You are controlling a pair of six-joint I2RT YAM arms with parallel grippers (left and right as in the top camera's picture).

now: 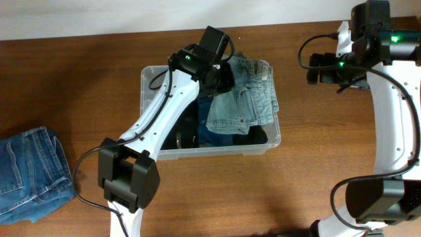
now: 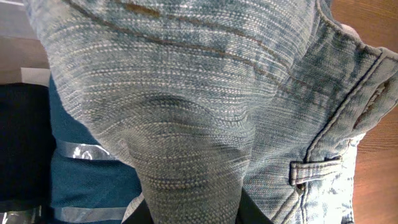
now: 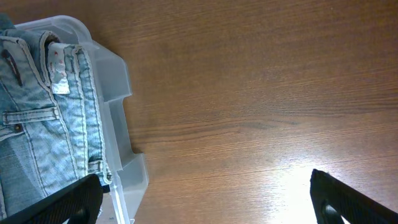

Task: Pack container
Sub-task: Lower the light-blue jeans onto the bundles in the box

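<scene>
The container [image 1: 145, 99] is a clear plastic bin in the middle of the wooden table. Light blue jeans [image 1: 241, 99] hang over its right half, bunched and partly lifted. My left gripper [image 1: 220, 74] reaches in from the bin's near left side and is shut on the jeans. In the left wrist view the denim [image 2: 186, 93] fills the frame and a fold of it is pinched in the left gripper [image 2: 196, 213]. My right gripper [image 1: 320, 68] hovers open over bare table right of the bin. In its own view the right gripper [image 3: 208, 202] is empty, with the container's corner [image 3: 118, 81] and the jeans [image 3: 37, 124] at the left.
A second pair of blue jeans [image 1: 29, 174] lies folded at the table's left edge. Under the light jeans the bin holds a dark teal garment [image 1: 214, 135] and dark items [image 1: 186, 139]. A pale wall runs along the back.
</scene>
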